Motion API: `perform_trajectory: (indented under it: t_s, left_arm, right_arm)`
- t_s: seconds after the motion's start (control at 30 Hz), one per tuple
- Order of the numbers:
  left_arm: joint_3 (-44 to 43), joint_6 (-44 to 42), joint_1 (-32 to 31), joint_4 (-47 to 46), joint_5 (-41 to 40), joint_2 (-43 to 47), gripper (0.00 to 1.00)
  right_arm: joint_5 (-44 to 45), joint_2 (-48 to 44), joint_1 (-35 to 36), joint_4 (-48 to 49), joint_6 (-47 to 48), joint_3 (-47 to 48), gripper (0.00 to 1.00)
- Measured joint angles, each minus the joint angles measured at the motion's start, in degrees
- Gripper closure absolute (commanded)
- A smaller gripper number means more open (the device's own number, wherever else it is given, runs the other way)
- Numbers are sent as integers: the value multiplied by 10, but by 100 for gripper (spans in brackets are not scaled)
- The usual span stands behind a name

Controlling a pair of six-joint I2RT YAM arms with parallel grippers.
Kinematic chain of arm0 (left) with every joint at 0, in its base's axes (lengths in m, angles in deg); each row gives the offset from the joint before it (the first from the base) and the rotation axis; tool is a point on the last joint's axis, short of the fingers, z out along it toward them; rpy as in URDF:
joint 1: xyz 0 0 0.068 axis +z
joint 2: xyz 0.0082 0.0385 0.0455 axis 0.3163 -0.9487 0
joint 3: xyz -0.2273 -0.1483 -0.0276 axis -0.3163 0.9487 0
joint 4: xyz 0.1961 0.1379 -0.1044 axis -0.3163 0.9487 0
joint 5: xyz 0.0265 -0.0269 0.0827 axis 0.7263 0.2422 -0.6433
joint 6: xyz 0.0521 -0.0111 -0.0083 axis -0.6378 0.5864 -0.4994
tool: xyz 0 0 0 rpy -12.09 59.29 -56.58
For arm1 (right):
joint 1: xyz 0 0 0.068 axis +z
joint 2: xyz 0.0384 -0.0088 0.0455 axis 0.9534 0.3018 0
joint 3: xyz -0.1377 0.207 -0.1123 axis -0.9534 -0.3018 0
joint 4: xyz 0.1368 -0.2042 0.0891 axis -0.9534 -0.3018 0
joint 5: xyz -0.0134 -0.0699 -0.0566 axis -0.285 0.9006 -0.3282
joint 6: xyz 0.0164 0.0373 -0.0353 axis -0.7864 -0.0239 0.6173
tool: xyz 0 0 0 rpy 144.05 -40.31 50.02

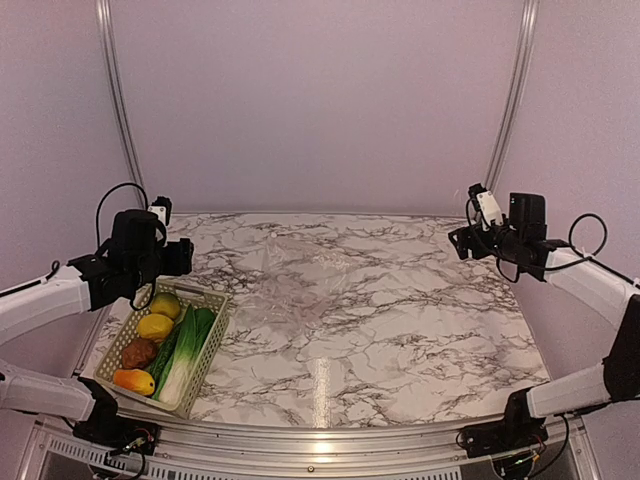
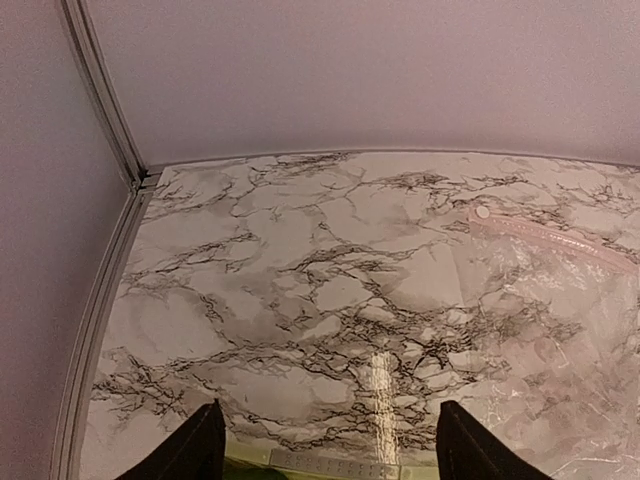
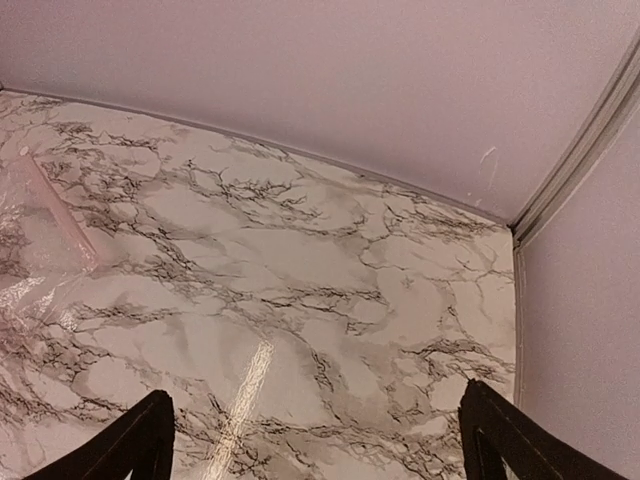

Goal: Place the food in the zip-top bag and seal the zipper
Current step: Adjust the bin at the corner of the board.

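Observation:
The food lies in a pale green lattice basket (image 1: 215,296) at the table's left: two yellow lemons (image 1: 160,315), a brown potato (image 1: 138,352), an orange piece (image 1: 134,381), a dark cucumber (image 1: 164,355) and a green-and-white leek (image 1: 186,350). The clear zip-top bag (image 1: 300,268) lies flat mid-table, faint; it also shows in the left wrist view (image 2: 560,310) and the right wrist view (image 3: 25,240). Its zipper is a pinkish strip (image 2: 545,236) (image 3: 62,215). My left gripper (image 1: 186,257) (image 2: 330,405) is open and empty above the basket's far end. My right gripper (image 1: 457,242) (image 3: 315,390) is open and empty, raised at the far right.
The marble table (image 1: 400,320) is walled by pale panels with metal corner rails (image 1: 118,100) (image 1: 510,100). The basket's rim (image 2: 335,466) shows just below my left fingers. The arm bases sit at the near edge.

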Motion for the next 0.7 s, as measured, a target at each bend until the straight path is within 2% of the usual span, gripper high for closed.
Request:
perform_trajectory:
  t_s: [0.13,0.4,0.7]
  left_arm:
    - [-5,3,1,14,19,0,21]
    - [-57,32,-18,96,80,0,28]
    - [-109,75,-129,228,109,-46,37]
  right_arm:
    - [-16,-21,-6,16,3,-40,2]
    - [-78,-40,-12,32,55,-81,2]
    - [-135,-41,-13,31,100,-82,3]
